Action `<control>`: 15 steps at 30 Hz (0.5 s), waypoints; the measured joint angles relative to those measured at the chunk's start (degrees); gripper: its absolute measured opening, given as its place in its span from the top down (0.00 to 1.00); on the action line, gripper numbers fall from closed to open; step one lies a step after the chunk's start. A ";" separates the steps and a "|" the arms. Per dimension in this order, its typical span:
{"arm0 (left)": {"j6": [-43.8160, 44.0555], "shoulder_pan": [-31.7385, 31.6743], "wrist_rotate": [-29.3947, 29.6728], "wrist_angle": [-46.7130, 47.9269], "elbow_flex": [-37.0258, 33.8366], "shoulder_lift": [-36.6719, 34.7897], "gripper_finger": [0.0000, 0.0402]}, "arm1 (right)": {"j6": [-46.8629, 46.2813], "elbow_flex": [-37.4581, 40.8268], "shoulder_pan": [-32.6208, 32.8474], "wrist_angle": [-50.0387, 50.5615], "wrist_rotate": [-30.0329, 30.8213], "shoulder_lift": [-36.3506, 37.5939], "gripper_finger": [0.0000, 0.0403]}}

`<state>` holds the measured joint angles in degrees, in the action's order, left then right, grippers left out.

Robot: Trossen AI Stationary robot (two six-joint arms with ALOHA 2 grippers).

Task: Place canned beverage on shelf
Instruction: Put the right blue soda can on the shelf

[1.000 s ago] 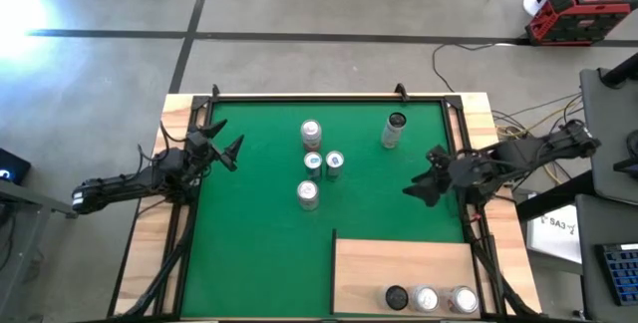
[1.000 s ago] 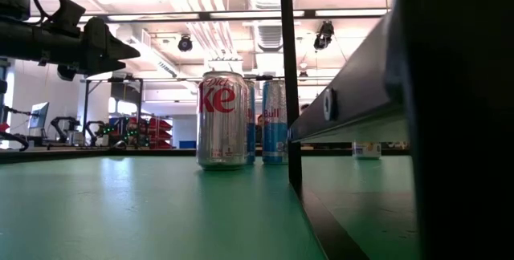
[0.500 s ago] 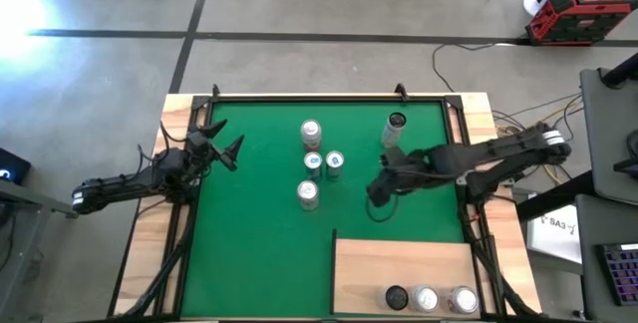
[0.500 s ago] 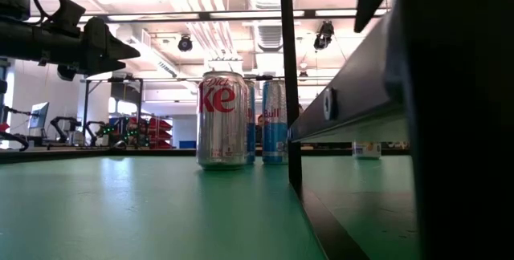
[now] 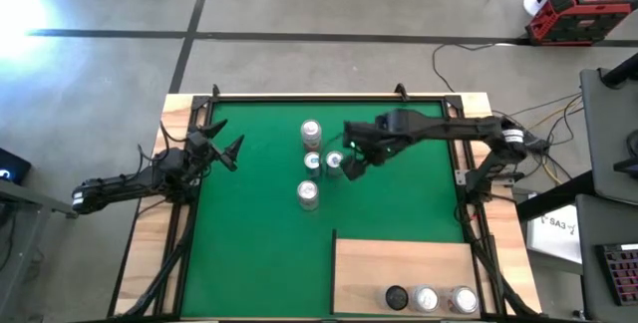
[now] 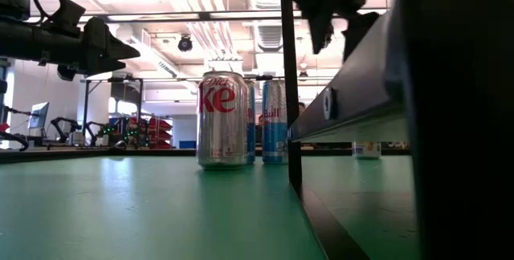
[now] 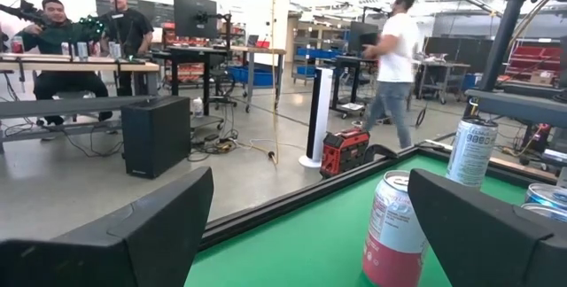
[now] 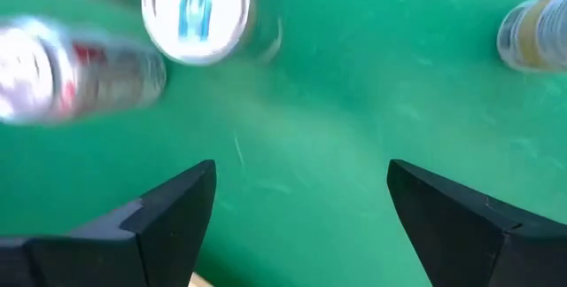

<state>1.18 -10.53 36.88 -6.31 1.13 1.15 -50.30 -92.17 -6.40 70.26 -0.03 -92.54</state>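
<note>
Green mat [image 5: 259, 233], right pincer [image 5: 351, 158] wide open above cans [image 5: 334, 163], empty, left pincer [image 5: 221, 144] open

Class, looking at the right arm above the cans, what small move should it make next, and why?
Probably lower the open right tool onto the blue-topped can just beside it: nothing is held yet, and the shelf has room beside three cans.
</note>
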 joint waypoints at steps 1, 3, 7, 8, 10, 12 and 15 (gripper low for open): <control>-0.01 0.00 0.01 -0.01 0.00 0.00 0.10 | -0.61 -0.87 -0.95 0.01 -0.01 -0.65 0.20; 0.01 0.01 0.00 -0.01 -0.01 0.00 0.10 | -3.56 -2.60 -2.33 -0.04 -0.06 -2.06 0.20; -0.01 0.01 0.00 0.00 0.00 0.00 0.10 | -8.94 -6.49 -3.80 -0.01 -0.04 -5.69 0.20; 0.01 0.01 0.00 -0.02 0.00 0.00 0.10 | -8.90 -7.56 -3.83 -0.04 -0.05 -6.61 0.20; -0.01 -0.01 0.01 -0.01 0.00 0.00 0.10 | -7.66 -9.84 -3.77 0.00 -0.05 -8.77 0.20; 0.01 -0.01 0.00 -0.02 0.00 0.00 0.10 | -5.32 -12.72 -3.77 -0.05 -0.02 -11.31 0.20; 0.01 0.01 0.00 0.00 0.00 0.00 0.10 | -0.81 -17.89 -4.11 1.18 0.07 -15.52 0.20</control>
<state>1.19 -10.53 36.88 -6.31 1.13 1.15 -51.11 -110.05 -10.51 71.44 0.04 -108.06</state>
